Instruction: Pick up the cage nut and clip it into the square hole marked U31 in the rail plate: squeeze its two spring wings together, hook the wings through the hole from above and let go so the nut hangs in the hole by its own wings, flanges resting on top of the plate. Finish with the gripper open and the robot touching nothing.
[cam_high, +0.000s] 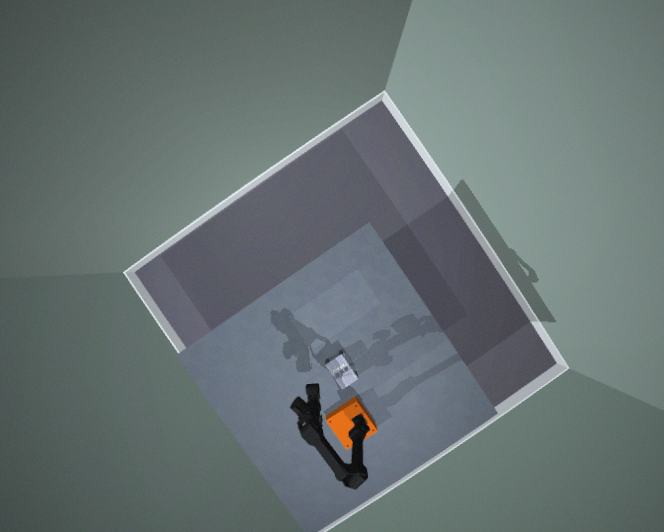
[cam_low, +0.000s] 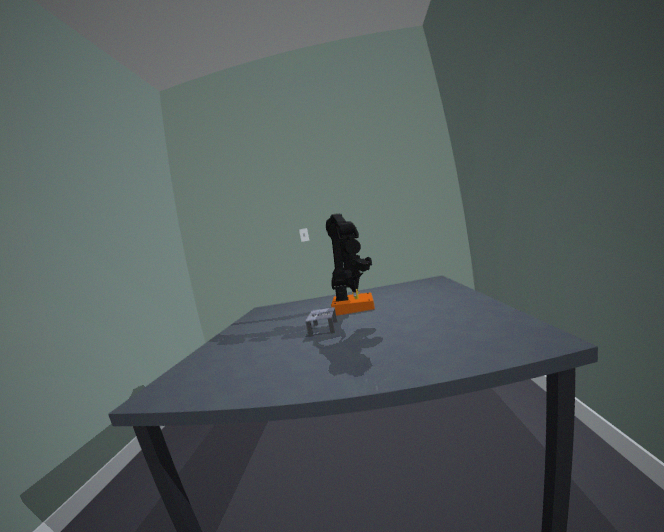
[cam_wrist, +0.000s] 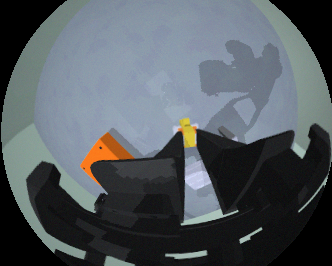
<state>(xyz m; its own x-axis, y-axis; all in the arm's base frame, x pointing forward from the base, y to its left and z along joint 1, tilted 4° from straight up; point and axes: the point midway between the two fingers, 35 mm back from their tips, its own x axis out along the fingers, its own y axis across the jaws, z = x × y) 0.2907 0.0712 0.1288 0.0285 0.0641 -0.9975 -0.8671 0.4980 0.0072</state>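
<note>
In the top view, the black arm reaches from the orange base (cam_high: 339, 425) (cam_low: 360, 304) (cam_wrist: 107, 150), low and right of centre in the frame, over to that base's left side. The rail plate (cam_high: 349, 379) (cam_low: 327, 313) (cam_wrist: 198, 180) stands just above and left of the base, so you would do well to swing toward it at a safe height, and line up over U31 before lowering anything. You cannot read the hole's mark from here.

In the exterior view, near the middle of the frame, your gripper (cam_low: 356, 290) (cam_wrist: 190, 139) hangs pointing down, with a speck of yellow at its tips; the plate stands on its legs to the lower left. Judge your clearance over the plate's edge here.

In the wrist view, your pincer is nearly closed, pinching the cage nut (cam_low: 356, 294) (cam_wrist: 188, 134), whose yellow part shows between the fingertips just below the centre of the frame. Keep that squeeze steady: a slackened grip would probably let the wings spread or the nut twist. Square the nut to the hole, lower it slowly and straight, and release only once the wings are through and the flanges sit on top.
</note>
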